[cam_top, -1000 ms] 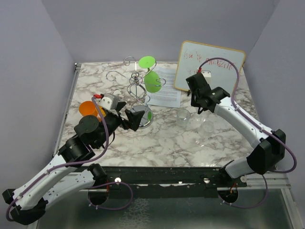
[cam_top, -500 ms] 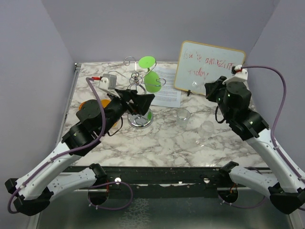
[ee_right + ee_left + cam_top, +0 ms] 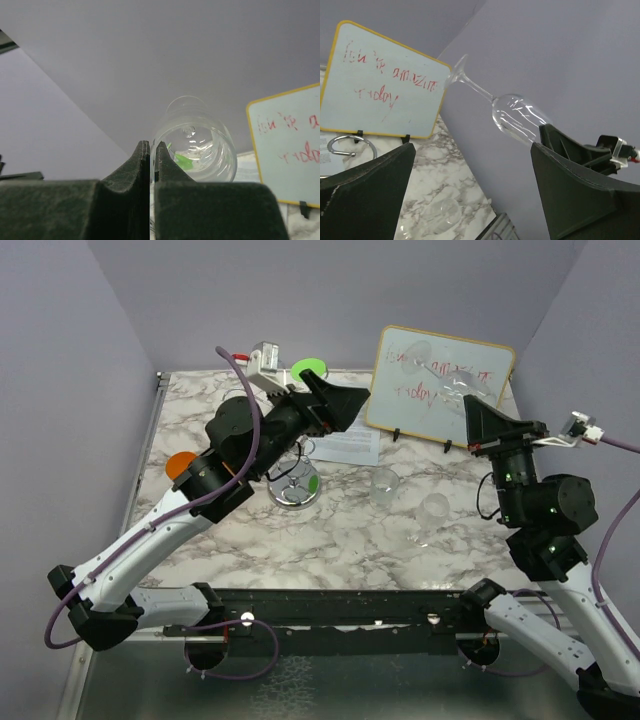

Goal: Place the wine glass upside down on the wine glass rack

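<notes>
Since the earlier frames both arms have been raised well off the table. The left gripper [image 3: 350, 405] has been swung up from beside the rack's base and turned to the right. The right gripper [image 3: 470, 406] has been lifted from low in front of the whiteboard [image 3: 440, 375].

At the far left an orange cup [image 3: 180, 465] is seen on the marble table [image 3: 350, 540]. Next comes the wine glass rack [image 3: 297, 490], its disc base under the left forearm and a green glass [image 3: 310, 368] hung on it. Most of its loops are hidden, so a free one cannot be picked out with certainty. The left gripper's jaws are spread wide, with nothing between them.

The wine glass [image 3: 517, 117] lies to the right of the left gripper, high in the air. It is pinched at the bowl's rim by the closed right gripper. Its long axis is tilted, with the foot up and toward the left gripper and the mouth toward the right wrist. It is clear, slim-bowled and long-stemmed, and only thinly visible against the whiteboard. The left arm is judged nearer the rack, so a hand-over at the stem seems called for.
</notes>
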You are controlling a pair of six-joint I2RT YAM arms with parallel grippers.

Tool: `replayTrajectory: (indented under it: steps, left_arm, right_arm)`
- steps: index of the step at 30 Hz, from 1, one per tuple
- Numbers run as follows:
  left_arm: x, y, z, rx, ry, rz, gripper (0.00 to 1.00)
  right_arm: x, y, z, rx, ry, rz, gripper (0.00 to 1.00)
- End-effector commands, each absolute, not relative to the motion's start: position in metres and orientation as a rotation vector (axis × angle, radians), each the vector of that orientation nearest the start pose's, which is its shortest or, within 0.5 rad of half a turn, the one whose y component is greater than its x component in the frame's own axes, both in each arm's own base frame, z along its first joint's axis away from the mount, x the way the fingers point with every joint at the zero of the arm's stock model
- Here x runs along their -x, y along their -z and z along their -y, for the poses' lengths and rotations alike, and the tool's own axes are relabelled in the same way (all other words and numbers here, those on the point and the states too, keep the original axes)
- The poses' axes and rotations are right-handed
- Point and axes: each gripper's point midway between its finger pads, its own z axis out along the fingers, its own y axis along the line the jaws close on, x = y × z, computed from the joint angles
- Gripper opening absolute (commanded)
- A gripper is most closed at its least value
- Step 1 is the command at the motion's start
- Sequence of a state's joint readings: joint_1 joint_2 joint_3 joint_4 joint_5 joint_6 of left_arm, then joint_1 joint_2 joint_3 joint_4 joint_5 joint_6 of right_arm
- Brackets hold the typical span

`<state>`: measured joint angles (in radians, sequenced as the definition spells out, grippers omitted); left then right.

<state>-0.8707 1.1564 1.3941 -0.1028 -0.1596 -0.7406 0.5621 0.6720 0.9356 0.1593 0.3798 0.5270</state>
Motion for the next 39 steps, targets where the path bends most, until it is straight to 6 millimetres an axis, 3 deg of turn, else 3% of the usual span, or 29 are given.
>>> replayTrajectory:
  steps: [1,5,10,22,32,39]
  left_arm:
    - [-0.262,-0.514,0.307,0.165,1.308,-1.466,0.99]
    - [-0.266,-0.531,0.324,0.186,1.410,-1.425,0.99]
    - [-0.276,-0.536,0.345,0.226,1.526,-1.371,0.91]
    - [-0.293,-0.540,0.382,0.315,1.714,-1.360,0.96]
    - [-0.299,-0.543,0.389,0.406,1.841,-1.300,0.66]
    - [-0.306,-0.543,0.378,0.457,1.809,-1.239,0.50]
  right_arm:
    - [-0.228,-0.514,-0.107,-0.300,-0.903,-0.952,0.01]
    - [-0.220,-0.519,-0.105,-0.293,-0.930,-0.913,0.01]
    - [-0.207,-0.528,-0.110,-0.256,-1.008,-0.860,0.01]
    - [-0.196,-0.532,-0.123,-0.203,-1.113,-0.839,0.01]
    - [-0.197,-0.523,-0.147,-0.120,-1.189,-0.876,0.01]
    - [-0.195,-0.513,-0.155,-0.096,-1.225,-0.905,0.01]
